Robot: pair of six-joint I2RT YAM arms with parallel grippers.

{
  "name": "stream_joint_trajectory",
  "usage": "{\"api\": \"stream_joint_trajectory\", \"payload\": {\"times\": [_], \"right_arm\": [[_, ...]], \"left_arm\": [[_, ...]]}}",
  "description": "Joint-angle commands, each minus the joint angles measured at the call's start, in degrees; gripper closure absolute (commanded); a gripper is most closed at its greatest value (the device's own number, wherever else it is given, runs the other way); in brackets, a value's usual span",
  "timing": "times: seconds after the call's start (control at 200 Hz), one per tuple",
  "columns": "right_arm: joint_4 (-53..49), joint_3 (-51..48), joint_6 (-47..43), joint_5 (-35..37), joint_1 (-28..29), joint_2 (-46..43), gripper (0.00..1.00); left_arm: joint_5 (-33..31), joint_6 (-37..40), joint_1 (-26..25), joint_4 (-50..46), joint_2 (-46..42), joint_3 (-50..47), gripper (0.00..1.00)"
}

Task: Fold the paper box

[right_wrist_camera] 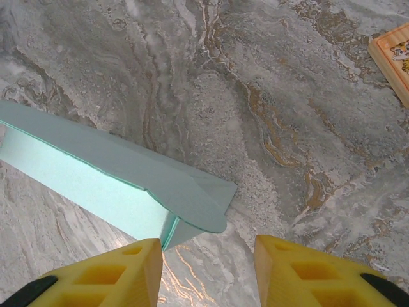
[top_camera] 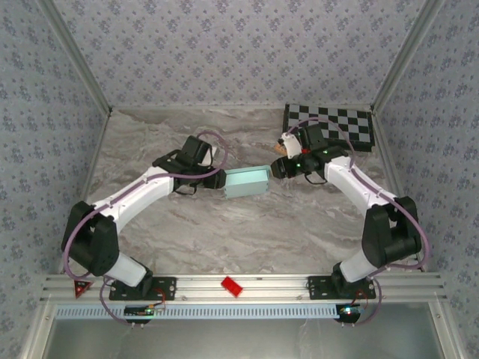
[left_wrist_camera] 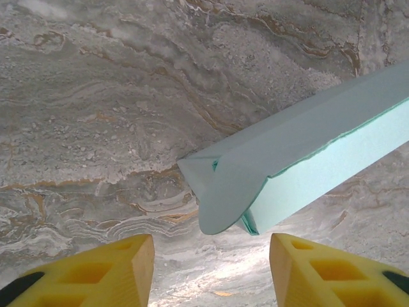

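— On the marble table (top_camera: pixel 150 224), where's the paper box (top_camera: pixel 247 182)?
— In the middle, lying lengthwise left to right, with its end flaps sticking out.
— Left gripper (left_wrist_camera: pixel 211 242)?
— At the box's left end, yellow fingers (left_wrist_camera: pixel 108 272) spread, grasping nothing.
— Right gripper (right_wrist_camera: pixel 208 243)?
— At the right end, likewise released. The chessboard (top_camera: pixel 340 123) lies far right.

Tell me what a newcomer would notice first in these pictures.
The pale mint paper box lies in the middle of the marbled table. The left gripper faces its left end and the right gripper its right end, both with jaws apart and holding nothing. In the far right corner, a black-and-white chessboard stands out.
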Motion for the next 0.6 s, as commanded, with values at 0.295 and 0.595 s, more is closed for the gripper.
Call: {"api": "stream_joint_trajectory", "payload": {"times": [0.295, 0.595], "right_arm": [[-1.73, 5.3, -1.64, -1.75, 1.42, 4.35, 0.58], [-1.87, 5.34, -1.21, -1.15, 1.85, 4.85, 0.63]], "left_arm": [[2.33, -0.18, 0.32, 2.27, 0.78, 3.14, 0.59], [3.04, -0.58, 0.45, 2.22, 1.8, 3.64, 0.63]]}}
